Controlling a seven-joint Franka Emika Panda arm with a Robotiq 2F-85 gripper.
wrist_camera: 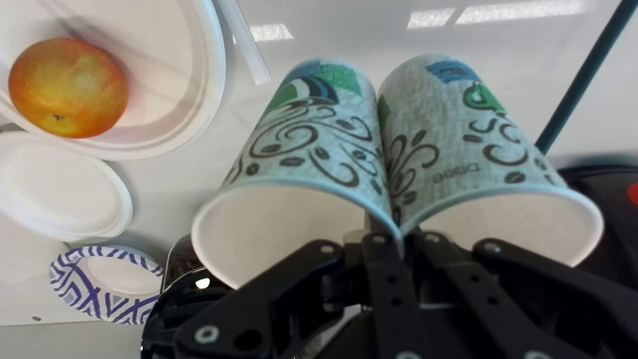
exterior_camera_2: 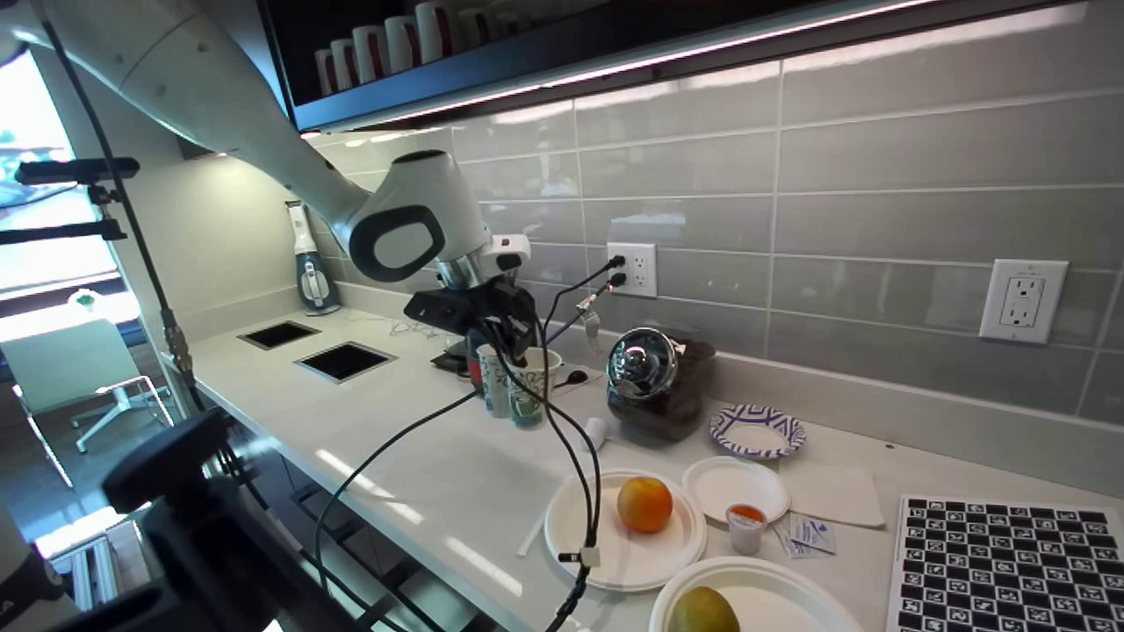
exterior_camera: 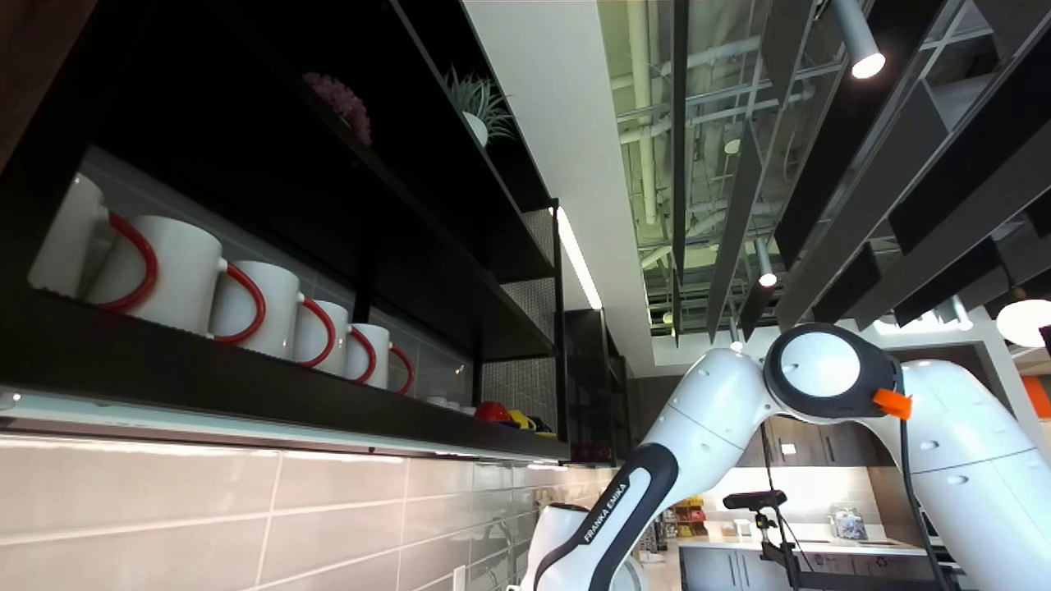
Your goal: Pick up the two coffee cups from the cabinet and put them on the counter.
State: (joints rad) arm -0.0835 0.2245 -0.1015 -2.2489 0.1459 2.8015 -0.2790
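Two pale green paper cups with brown swirls stand side by side, the left cup and the right cup in the wrist view, their rims touching. In an exterior view the cups are upright at the white counter; I cannot tell whether their bases touch it. My gripper has one finger inside each cup and is shut on their two adjoining walls. Its fingertips are partly hidden inside the cups. The dark cabinet is above, also in an exterior view.
White mugs with red handles line the cabinet shelf. A dark, shiny chrome-fronted appliance is close to the cups. Plates with fruit, a patterned bowl and a marker board lie farther along. Black cables loop beside the gripper.
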